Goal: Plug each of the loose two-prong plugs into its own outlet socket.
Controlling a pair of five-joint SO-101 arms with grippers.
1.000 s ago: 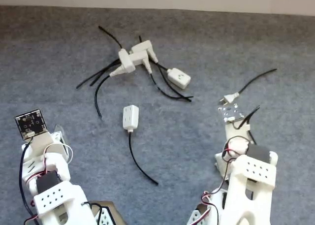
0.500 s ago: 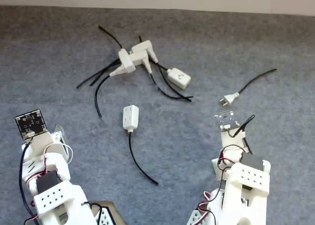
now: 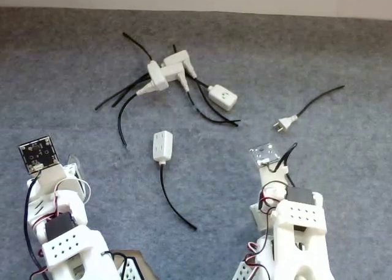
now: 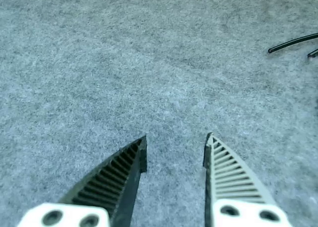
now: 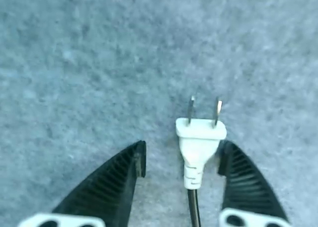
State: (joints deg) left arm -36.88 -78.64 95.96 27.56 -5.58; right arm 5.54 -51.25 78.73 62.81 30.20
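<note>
Rough matt carpet; smooth plastic plug

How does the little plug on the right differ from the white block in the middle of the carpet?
The plug is small, with two bare metal prongs; the block is bigger and boxy, with slots. The plug lies by the open right pincer; the block lies alone in the middle. Both are white with black cords.

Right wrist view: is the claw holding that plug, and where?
Nothing is held. The right gripper is open; the two-prong plug lies loose on the carpet, ungripped.
</note>
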